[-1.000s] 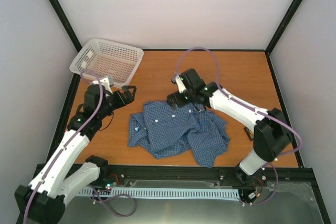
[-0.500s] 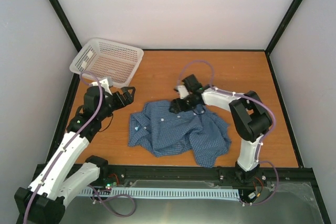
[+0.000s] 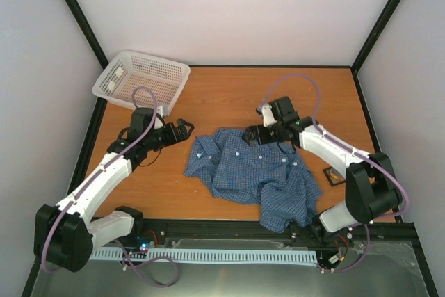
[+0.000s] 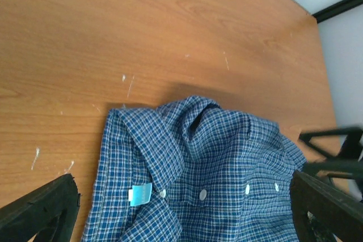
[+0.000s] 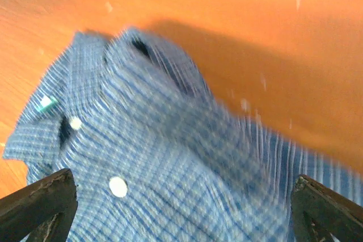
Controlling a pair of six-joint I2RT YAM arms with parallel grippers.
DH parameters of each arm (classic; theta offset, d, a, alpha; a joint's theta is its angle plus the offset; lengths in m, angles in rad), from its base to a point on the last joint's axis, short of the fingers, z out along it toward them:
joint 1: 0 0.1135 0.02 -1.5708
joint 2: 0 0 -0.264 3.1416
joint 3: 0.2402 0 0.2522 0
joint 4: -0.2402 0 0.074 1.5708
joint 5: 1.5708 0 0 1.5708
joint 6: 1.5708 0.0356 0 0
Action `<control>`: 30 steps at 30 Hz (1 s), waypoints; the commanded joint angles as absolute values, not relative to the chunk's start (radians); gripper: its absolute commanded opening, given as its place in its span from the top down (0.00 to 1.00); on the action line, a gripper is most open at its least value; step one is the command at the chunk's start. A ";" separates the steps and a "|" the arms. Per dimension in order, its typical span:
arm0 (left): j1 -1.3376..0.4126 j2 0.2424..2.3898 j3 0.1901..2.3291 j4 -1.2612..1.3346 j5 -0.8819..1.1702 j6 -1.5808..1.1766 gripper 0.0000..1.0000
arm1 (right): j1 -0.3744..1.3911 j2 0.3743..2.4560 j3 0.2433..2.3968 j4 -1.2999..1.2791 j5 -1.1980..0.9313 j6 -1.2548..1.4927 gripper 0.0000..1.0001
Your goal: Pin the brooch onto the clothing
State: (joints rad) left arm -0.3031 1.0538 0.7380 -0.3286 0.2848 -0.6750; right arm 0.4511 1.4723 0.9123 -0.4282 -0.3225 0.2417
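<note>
My left gripper hangs just off the left edge of the shirt. Its fingers are spread wide with nothing between them, only cloth and bare wood below. My right gripper is over the far edge of the shirt near the collar. Those fingers are also spread wide and clamp nothing, though that view is blurred.

The shirt lies crumpled in the middle of the table, collar toward the left. Its row of white buttons faces up and a small teal label shows at the neck. One sleeve trails down toward the near edge. Folds and bunched cloth cover much of the front.

I cannot pick out the brooch in any view.

A white mesh basket sits at the far left corner, behind my left arm and apart from the shirt. A small black box rests on the wood just right of the shirt, beside my right arm.
</note>
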 commanded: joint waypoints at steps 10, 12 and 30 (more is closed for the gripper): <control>-0.298 0.938 0.742 -0.369 0.255 -0.693 0.00 | 0.663 2.019 1.610 -0.783 -0.305 -0.196 0.00; -0.298 0.898 0.720 -0.380 0.260 -0.705 0.00 | 0.678 2.100 1.693 -0.854 -0.303 -0.245 0.00; -0.297 0.938 0.717 -0.352 0.364 -0.642 0.00 | 0.611 2.108 1.766 -0.746 -0.059 -0.071 0.97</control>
